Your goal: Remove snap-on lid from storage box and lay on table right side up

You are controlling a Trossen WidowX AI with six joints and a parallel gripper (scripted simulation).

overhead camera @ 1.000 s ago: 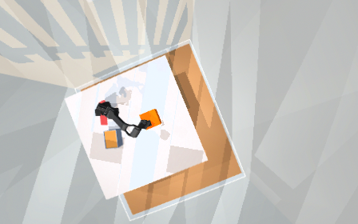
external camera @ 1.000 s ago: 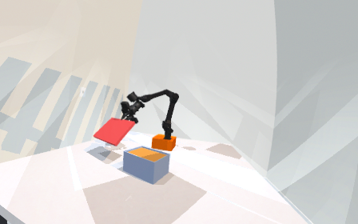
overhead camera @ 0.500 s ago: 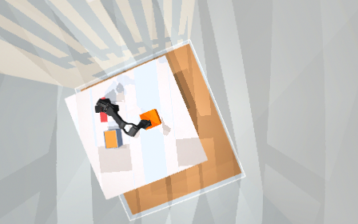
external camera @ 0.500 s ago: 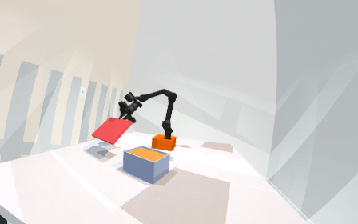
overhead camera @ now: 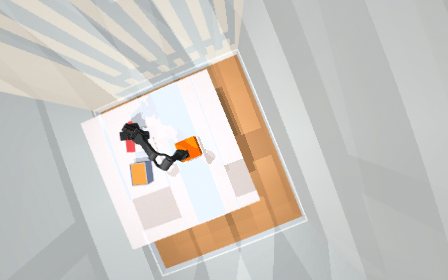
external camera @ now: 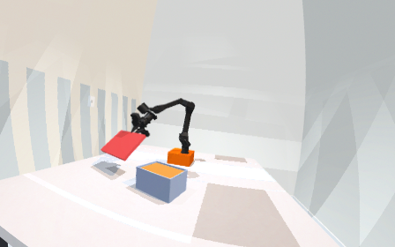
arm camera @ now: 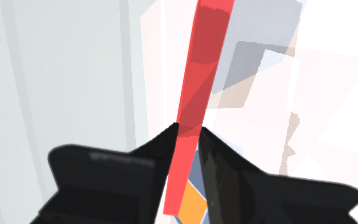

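The red lid (overhead camera: 130, 145) (external camera: 123, 145) (arm camera: 196, 95) is a flat panel in the air, clear of the box and steeply tilted. Its shadow lies on the table below it. My gripper (external camera: 136, 130) (arm camera: 188, 129) is shut on the lid, one finger on each face, near the lid's upper edge in the exterior view. The blue-grey storage box (overhead camera: 149, 172) (external camera: 155, 184) (arm camera: 197, 173) stands upright and uncovered on the table, with orange showing at its top. In the wrist view the box is partly hidden behind the lid and a finger. Which lid face is the top I cannot tell.
The arm rises from an orange block (overhead camera: 193, 145) (external camera: 180, 158) on the pale table (overhead camera: 121, 210) (external camera: 89, 207), behind the box in the exterior view. The lid hangs left of the box there, toward the table's left edge. Light and shadow patches cross the table.
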